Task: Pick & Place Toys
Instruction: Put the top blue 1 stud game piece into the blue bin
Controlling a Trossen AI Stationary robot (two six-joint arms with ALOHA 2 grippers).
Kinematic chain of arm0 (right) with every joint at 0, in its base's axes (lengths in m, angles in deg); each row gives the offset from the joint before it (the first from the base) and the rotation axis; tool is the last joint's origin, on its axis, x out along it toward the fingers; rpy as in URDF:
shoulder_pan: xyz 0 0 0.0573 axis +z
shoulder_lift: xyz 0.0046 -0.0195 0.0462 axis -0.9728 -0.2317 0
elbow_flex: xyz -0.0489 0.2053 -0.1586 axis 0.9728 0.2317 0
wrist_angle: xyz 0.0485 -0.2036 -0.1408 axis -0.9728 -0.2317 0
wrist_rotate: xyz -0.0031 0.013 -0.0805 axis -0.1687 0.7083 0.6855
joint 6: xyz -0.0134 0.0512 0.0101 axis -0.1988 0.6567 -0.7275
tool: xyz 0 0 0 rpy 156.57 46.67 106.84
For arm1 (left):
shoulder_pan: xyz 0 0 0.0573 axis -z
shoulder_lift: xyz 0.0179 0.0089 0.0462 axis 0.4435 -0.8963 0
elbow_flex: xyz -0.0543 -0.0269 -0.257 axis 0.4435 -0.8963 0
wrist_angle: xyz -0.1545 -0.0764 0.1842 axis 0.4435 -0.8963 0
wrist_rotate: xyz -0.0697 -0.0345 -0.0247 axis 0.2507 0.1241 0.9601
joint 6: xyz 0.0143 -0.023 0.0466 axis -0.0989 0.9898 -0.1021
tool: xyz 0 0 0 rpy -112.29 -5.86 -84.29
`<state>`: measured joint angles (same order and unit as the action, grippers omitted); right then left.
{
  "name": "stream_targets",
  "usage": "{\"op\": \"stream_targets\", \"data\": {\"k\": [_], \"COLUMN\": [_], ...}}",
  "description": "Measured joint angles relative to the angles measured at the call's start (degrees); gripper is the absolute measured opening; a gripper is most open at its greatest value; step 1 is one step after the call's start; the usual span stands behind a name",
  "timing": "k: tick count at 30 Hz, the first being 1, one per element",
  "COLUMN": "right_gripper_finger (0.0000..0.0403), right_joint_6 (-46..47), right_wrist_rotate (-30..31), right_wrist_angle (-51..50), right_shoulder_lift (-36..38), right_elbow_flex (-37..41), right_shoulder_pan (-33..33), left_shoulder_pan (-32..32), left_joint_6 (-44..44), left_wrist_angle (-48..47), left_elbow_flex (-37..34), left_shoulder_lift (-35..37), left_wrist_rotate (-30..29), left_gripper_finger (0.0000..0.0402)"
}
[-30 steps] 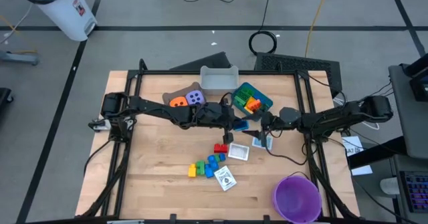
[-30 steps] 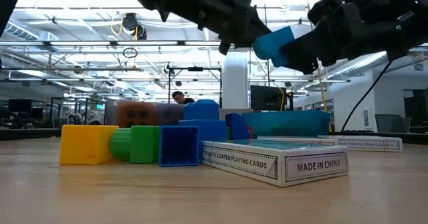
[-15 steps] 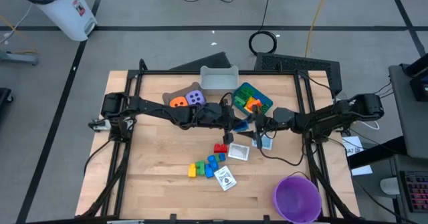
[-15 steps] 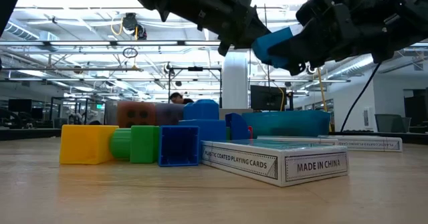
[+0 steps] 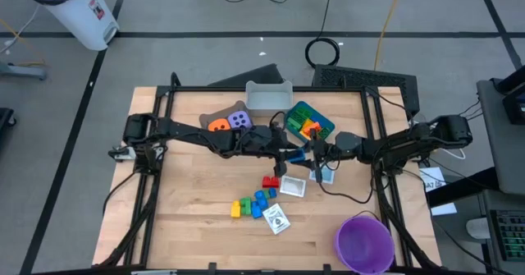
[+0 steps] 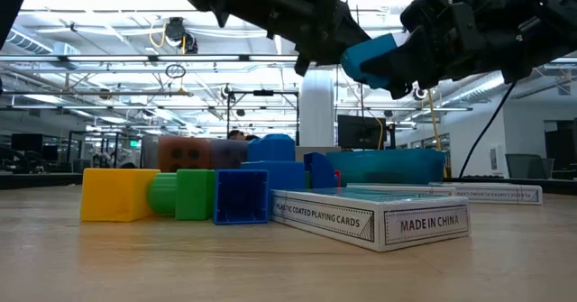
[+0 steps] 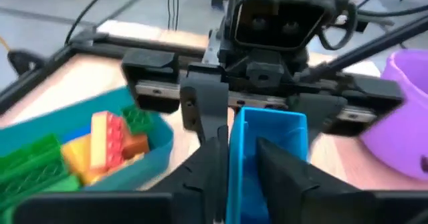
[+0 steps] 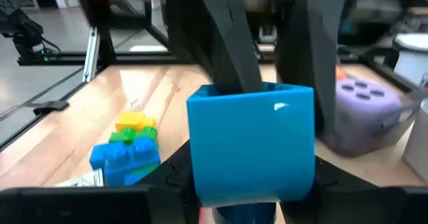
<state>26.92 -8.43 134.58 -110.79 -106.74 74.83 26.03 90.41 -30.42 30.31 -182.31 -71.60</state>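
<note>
A hollow blue brick (image 6: 370, 57) hangs in the air above the table's middle, between my two grippers. My left gripper (image 7: 242, 144) reaches it from the table's left and is open. Its fingers stand astride one brick wall (image 7: 235, 137), one inside the hollow and one outside. My right gripper (image 8: 251, 177) comes from the right and is shut on the brick (image 8: 251, 144). On the table lie a cluster of small bricks (image 5: 253, 203), a red brick (image 5: 270, 181) and white card boxes (image 5: 293, 188). The orange die (image 5: 217, 126) and the purple die (image 5: 239, 120) sit in the brown bin. My left gripper has a small gap between its inner finger (image 7: 277, 164) and the wall; whether the outer finger touches the brick I cannot tell. My right gripper pinches the brick's two opposite outer sides (image 8: 200, 177) between its fingers, coming in level from the table's right. The brick is lifted clear of the table, slightly tilted.
A grey bin (image 5: 268, 98) stands at the far edge. A blue bin (image 5: 308, 121) holding bricks sits just behind the grippers. A purple bowl (image 5: 363, 242) stands at the near right corner. More card boxes (image 5: 277, 219) lie near the brick cluster.
My right gripper has edged toward the table's left, and its fingers now sit on either side of the blue brick. The brick has stayed where it was in the air, and my left arm has kept its place.
</note>
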Motion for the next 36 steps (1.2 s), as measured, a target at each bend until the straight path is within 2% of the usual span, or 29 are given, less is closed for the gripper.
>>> {"op": "stream_targets", "data": {"k": [9, 11, 13, 16, 19, 22, 25, 30, 36], "right_gripper_finger": [0.0129, 0.0129, 0.0129, 0.0129, 0.0129, 0.0129, 0.0129, 0.0129, 0.0129], "right_joint_6": [5.77, 7.43, 8.61, 8.86, 6.87, 5.94, 5.84, 5.83, 3.95], "right_wrist_rotate": [0.44, 2.50, 7.54, 15.82, 19.56, 18.86, 14.75, 13.27, 10.66], "right_wrist_angle": [-7.06, -9.82, -12.24, -15.26, -16.69, -18.70, -21.30, -22.78, -25.15], "right_shoulder_lift": [2.61, 4.11, 5.50, 6.67, 6.97, 6.93, 6.06, 3.74, 1.56], "right_elbow_flex": [-0.07, 0.02, 0.00, 0.04, 0.05, 0.00, 0.00, 0.04, 0.04], "right_shoulder_pan": [-4.47, -5.53, -6.13, -7.18, -10.32, -16.40, -22.94, -29.25, -30.89], "left_shoulder_pan": [-1.29, -1.18, -1.13, -0.66, -0.44, -1.84, -3.45, -4.72, -4.63], "left_joint_6": [-5.28, -4.77, -4.02, -3.93, -3.37, -0.54, 3.29, 7.54, 6.34], "left_wrist_angle": [-15.56, -18.52, -21.39, -17.23, -6.21, 5.04, 9.19, 9.04, 8.67], "left_elbow_flex": [2.19, 2.30, 1.40, -4.94, -14.32, -22.11, -27.08, -28.79, -28.88], "left_shoulder_lift": [12.37, 15.88, 18.73, 21.69, 23.52, 24.47, 24.12, 24.14, 24.13], "left_wrist_rotate": [-2.86, -2.77, -1.72, -1.33, -1.61, -3.79, -5.26, -4.90, -4.51], "left_gripper_finger": [0.0209, 0.0224, 0.0235, 0.0244, 0.0247, 0.0245, 0.0244, 0.0248, 0.0247]}}
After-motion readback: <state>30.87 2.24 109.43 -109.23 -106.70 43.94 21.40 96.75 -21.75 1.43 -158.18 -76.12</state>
